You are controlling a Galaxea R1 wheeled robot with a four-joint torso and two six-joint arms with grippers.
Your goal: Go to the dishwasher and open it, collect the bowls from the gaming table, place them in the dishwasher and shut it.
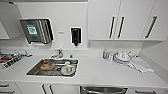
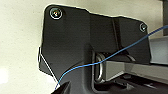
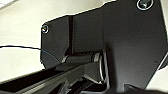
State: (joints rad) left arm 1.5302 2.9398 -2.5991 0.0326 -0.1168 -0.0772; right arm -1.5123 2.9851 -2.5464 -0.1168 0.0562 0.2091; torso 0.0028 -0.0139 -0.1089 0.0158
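The dishwasher (image 1: 103,90), its bar handle seen at six o'clock below the white tabletop (image 1: 100,71) and right of the sink (image 1: 32,71), is judged reached but unopened; the handle must be gripped, though the fingers' state cannot be told.

Bright, even light on the white counter (image 1: 100,72); soft blur throughout, edges seemingly bowed by the lens.

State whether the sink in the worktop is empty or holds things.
Holds things: the steel sink contains a brownish bowl-like item and white crockery. Whether there is water in it cannot be told.
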